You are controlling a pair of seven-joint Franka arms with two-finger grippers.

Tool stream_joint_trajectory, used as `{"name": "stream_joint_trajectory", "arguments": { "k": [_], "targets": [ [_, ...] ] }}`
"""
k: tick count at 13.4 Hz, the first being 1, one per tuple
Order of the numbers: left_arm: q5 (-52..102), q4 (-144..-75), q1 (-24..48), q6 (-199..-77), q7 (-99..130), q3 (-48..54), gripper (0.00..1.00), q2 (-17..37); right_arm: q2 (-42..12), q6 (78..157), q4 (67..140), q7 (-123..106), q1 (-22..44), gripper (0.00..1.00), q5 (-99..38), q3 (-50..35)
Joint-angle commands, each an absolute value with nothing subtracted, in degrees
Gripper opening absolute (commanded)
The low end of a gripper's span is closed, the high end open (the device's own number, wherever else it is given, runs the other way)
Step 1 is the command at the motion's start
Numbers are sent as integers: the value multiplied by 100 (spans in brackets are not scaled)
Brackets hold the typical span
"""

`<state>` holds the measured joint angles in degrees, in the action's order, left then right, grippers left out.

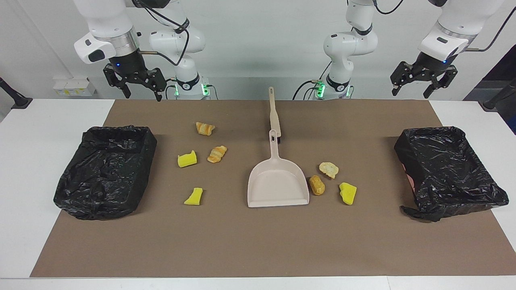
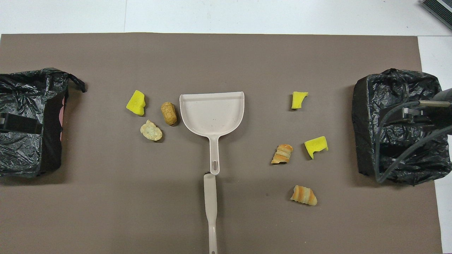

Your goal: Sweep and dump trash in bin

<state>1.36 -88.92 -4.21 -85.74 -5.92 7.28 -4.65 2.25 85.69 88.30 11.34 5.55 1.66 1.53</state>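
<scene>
Several bits of trash lie on the brown mat. A yellow chunk (image 1: 348, 193) (image 2: 136, 102), a brown roll (image 1: 317, 185) (image 2: 169, 113) and a pale bread piece (image 1: 328, 169) (image 2: 151, 130) sit beside the beige dustpan (image 1: 278, 181) (image 2: 212, 113), toward the left arm's end. Two croissants (image 1: 205, 128) (image 1: 217, 154) and two yellow chunks (image 1: 187, 159) (image 1: 194, 197) lie toward the right arm's end. The beige brush (image 1: 274, 112) (image 2: 210, 208) lies in line with the dustpan's handle, nearer the robots. My right gripper (image 1: 143, 96) and left gripper (image 1: 419, 86) hang open and empty high above the mat's two ends.
Two bins lined with black bags stand at the mat's ends: one (image 1: 145, 139) (image 2: 363, 116) at the right arm's end, the other (image 1: 403, 141) (image 2: 53, 106) at the left arm's end. White table (image 1: 40, 133) surrounds the mat.
</scene>
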Motion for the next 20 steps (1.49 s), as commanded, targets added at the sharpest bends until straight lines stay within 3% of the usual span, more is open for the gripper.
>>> {"name": "stream_joint_trajectory", "arguments": {
  "k": [1,9,12,20],
  "targets": [
    [44,-8859,-440,-8640,-501,756,100,-457,325,8578,8938,1028,475,100,114,123],
    [44,-8851,-413,-8543,-518,756,100,-457,325,8578,8938,1028,475,100,114,123],
    [44,-8833,-466,-7885,-484,747,100,-571,325,8587,8938,1028,475,100,114,123],
    [44,-8877,-405,-8049,-414,756,100,-589,325,8578,8938,1028,475,100,114,132]
  ]
}}
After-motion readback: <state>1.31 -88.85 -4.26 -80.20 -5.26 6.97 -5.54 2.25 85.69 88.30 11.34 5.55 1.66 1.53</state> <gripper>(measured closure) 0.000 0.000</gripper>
